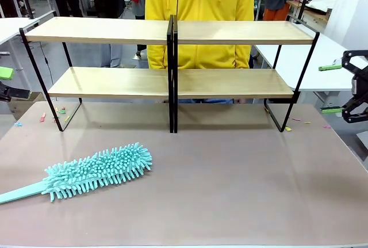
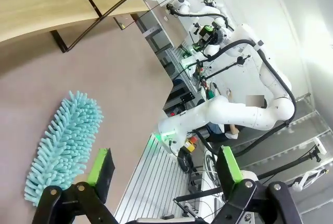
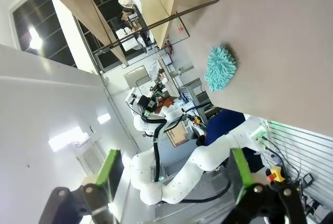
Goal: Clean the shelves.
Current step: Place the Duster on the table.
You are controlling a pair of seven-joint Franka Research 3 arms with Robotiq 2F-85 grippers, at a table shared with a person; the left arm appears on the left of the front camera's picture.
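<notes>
Two-tier shelves (image 1: 172,32) standing at counter's (image 1: 230,179) far side, teal duster (image 1: 95,173) lying front-left, person in yellow behind; left wrist view, left gripper (image 2: 164,169) wide open, empty; right wrist view, right gripper (image 3: 177,174) open, empty.

Teal duster, tabletop and a person in yellow.
A teal chenille duster (image 1: 95,172) lies flat on the brownish-pink tabletop (image 1: 241,179) at its near left, handle toward the left edge. Small coloured scraps (image 1: 42,118) dot the far left of the table. A person in a yellow zip jacket (image 1: 199,6) stands at the far side.
</notes>
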